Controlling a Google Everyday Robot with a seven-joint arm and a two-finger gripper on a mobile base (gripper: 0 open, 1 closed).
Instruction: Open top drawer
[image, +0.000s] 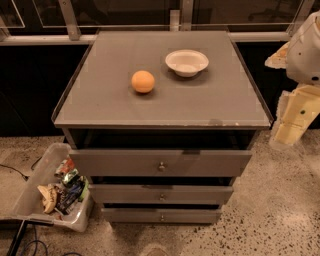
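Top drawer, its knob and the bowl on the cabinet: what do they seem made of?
Top drawer: matte grey panel, likely painted wood or laminate; no grain shows. Knob: small, glinting, probably metal. Bowl: smooth white, plastic or ceramic, unclear. The gripper hangs right of the cabinet.

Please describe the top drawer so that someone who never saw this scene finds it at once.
The grey cabinet, with an orange and a white bowl on top and the gripper beside its right edge, has three drawers in front. The top drawer lies just under the tabletop; its front is the tallest and widest of the three.
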